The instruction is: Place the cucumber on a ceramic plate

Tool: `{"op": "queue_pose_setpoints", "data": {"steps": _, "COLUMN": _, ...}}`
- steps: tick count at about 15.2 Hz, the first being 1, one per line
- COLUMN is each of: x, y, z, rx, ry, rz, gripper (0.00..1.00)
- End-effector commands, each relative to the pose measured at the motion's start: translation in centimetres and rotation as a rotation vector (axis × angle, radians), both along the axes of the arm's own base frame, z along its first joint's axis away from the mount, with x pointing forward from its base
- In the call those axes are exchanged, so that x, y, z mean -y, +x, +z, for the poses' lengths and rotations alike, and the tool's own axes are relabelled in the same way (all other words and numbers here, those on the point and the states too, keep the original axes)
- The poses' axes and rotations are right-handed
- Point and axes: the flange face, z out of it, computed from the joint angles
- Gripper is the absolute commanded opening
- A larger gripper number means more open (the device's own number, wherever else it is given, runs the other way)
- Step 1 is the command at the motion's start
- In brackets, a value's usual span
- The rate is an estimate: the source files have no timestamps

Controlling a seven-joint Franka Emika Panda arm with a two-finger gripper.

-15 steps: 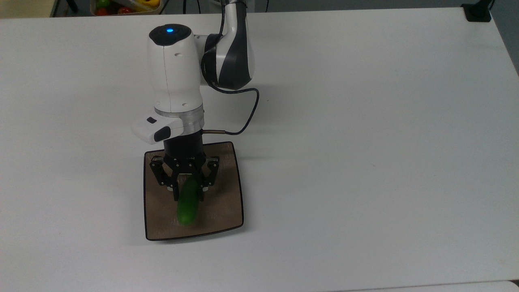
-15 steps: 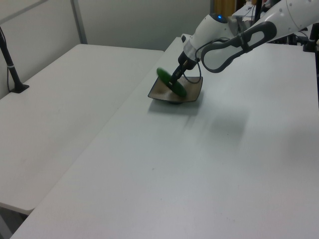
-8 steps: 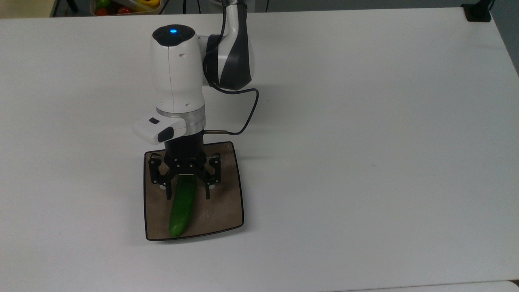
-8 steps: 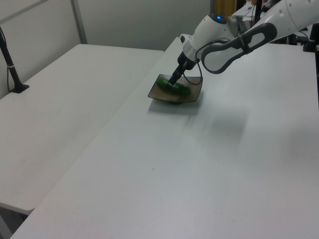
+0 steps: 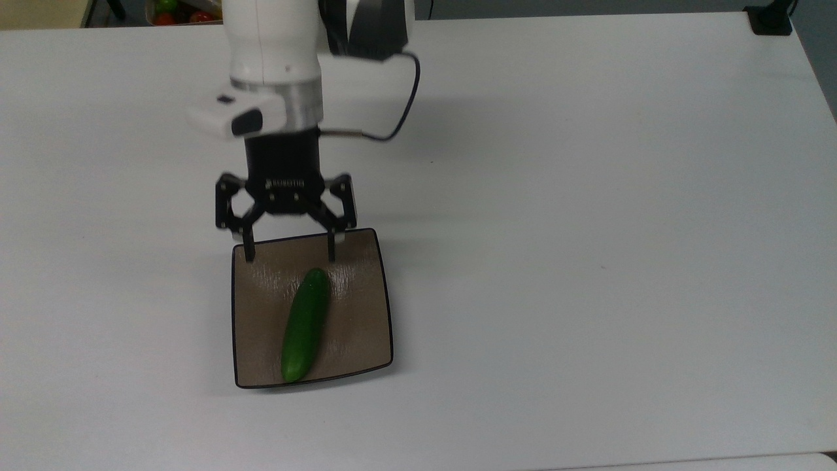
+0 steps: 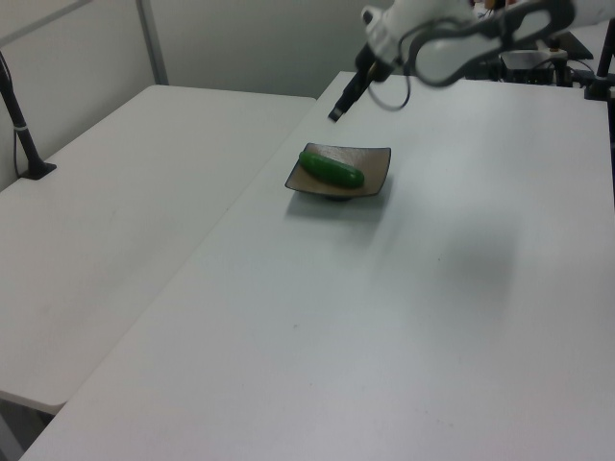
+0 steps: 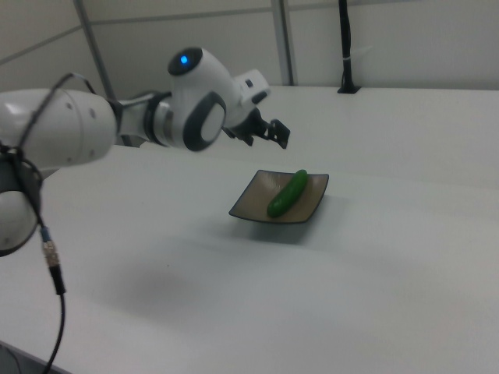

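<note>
The cucumber lies flat on the plate, running from the near edge toward the far one, its far end tipped slightly to the top view's right. The plate sits on the white table. Beyond it, over the plate's far edge, the gripper hangs clear of the cucumber with its two fingers spread wide and nothing between them.
</note>
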Motion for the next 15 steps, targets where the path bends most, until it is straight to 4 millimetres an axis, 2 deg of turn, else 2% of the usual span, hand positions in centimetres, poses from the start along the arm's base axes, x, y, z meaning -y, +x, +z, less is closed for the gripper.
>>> {"op": "queue_pose_setpoints", "data": {"steps": 1, "x": 0.7, "y": -6.0, "z": 7.4, "rx": -0.121, "ry": -0.002, "rz": -0.002, "gripper": 1.0}}
{"op": "queue_pose_setpoints", "data": {"steps": 4, "x": 1.6, "y": -9.9, "z": 12.2, "rx": -0.216, "ry": 0.012, "rz": -0.021, "gripper": 1.0}}
{"op": "queue_pose_setpoints", "data": {"steps": 9, "x": 2.7, "y": -16.3, "z": 16.8, "rx": -0.398, "ry": 0.049, "rz": -0.082, "gripper": 1.0}}
{"op": "queue_pose_setpoints", "data": {"steps": 12, "x": 1.5, "y": -19.7, "z": 18.2, "rx": -0.514, "ry": 0.042, "rz": -0.058, "gripper": 1.0}}
{"op": "queue_pose_setpoints", "data": {"steps": 15, "x": 0.2, "y": -21.5, "z": 18.2, "rx": -0.605, "ry": 0.048, "rz": -0.082, "gripper": 1.0}}
